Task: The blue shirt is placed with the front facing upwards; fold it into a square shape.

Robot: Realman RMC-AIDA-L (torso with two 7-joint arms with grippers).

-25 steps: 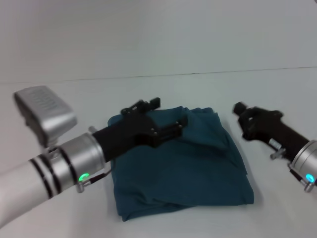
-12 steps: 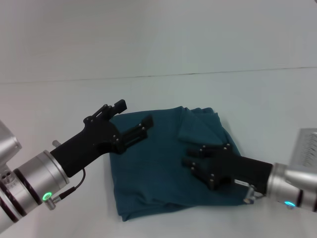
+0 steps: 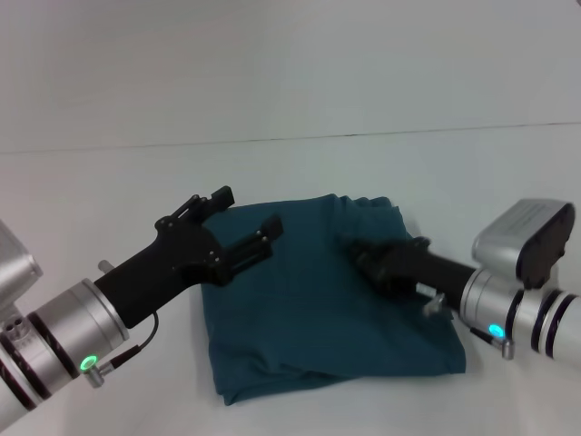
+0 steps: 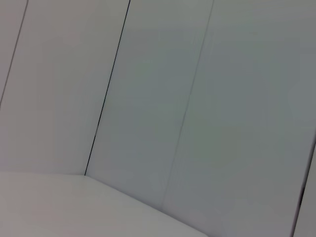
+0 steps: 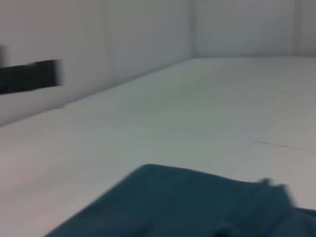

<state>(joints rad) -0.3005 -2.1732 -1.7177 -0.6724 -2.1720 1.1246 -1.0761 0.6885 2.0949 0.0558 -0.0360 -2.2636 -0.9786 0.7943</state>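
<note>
one blue shirt (image 3: 318, 309) lies folded into a rough square on the white bench (image 3: 109, 191), nearer the front edge than the back, plain teal side up with a raised fold at its far right corner. the left gripper (image 3: 238, 220) hangs over the shirt's far left corner, its two fingers (image 3: 263, 232) spread apart and holding nothing. the right gripper (image 3: 368, 256) lies low on the cloth by the raised fold, pointing inward; whether its fingers are parted or closed, i cannot tell. the right wrist view shows the shirt's edge (image 5: 197, 202) against the bench.
</note>
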